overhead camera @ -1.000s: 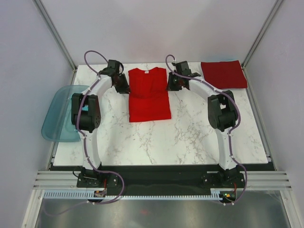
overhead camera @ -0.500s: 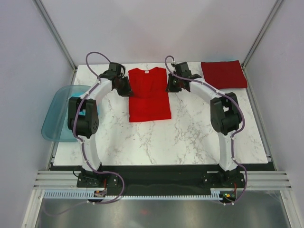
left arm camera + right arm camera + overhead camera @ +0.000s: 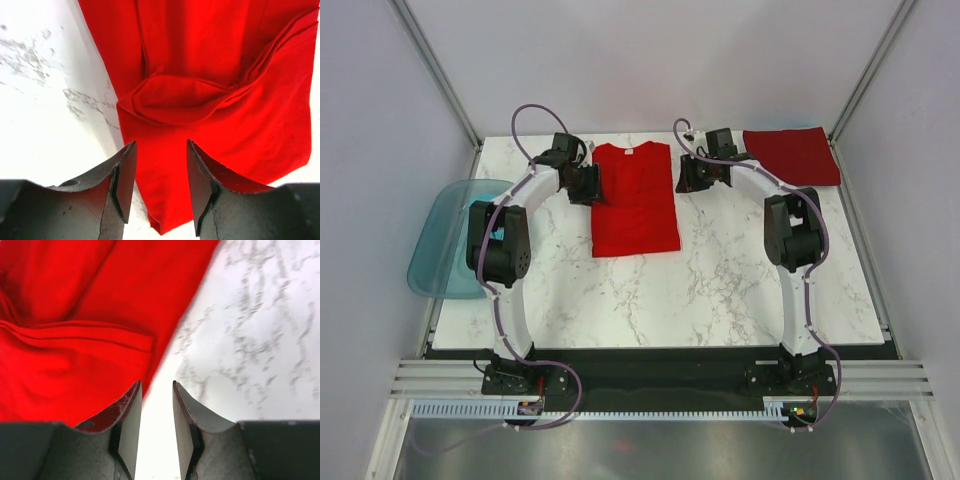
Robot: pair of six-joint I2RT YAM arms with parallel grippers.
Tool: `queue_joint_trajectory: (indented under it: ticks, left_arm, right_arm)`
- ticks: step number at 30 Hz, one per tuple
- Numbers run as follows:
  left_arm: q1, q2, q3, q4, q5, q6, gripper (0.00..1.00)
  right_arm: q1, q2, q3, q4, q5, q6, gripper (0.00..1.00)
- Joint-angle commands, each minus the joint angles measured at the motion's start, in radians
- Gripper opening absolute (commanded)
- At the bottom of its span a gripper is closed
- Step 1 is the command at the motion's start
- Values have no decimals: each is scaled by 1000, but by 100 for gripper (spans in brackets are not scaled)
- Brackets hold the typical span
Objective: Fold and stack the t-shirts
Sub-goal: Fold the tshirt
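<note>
Reaches up from a base at 7 o'clock with the left arm [image 3: 510, 290], bowing it out toward 9 o'clock at the elbow and running the forearm on to 11 o'clock. Turns the left gripper [image 3: 590, 184] inward to face 3 o'clock, tilted downward, with its fingers [image 3: 122, 180] spread partly apart. Mirrors this with the right arm [image 3: 790, 235]: up from 5 o'clock, bowed toward 3 o'clock, forearm carried to 1 o'clock. Points the right gripper [image 3: 683, 176] inward toward 9 o'clock, also tilted down, fingers parted by a narrower gap.
</note>
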Motion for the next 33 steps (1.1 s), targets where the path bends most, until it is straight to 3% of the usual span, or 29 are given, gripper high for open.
queue_joint_trajectory:
  ticks: [1, 10, 27, 31, 33]
  left_arm:
    - [13, 35, 57, 34, -19, 121, 52]
    - [19, 95, 123, 36, -8, 209, 54]
    - [21, 184, 219, 36, -5, 223, 31]
    - [19, 194, 221, 36, -34, 223, 22]
    - [19, 200, 221, 36, -48, 223, 21]
  right_arm:
    - [-28, 50, 76, 29, -142, -123, 39]
    - [-39, 133, 169, 42, -313, -177, 41]
    - [-41, 228, 238, 76, -357, -172, 42]
    - [-39, 233, 238, 78, -353, -169, 38]
    - [-39, 241, 244, 79, -337, -163, 27]
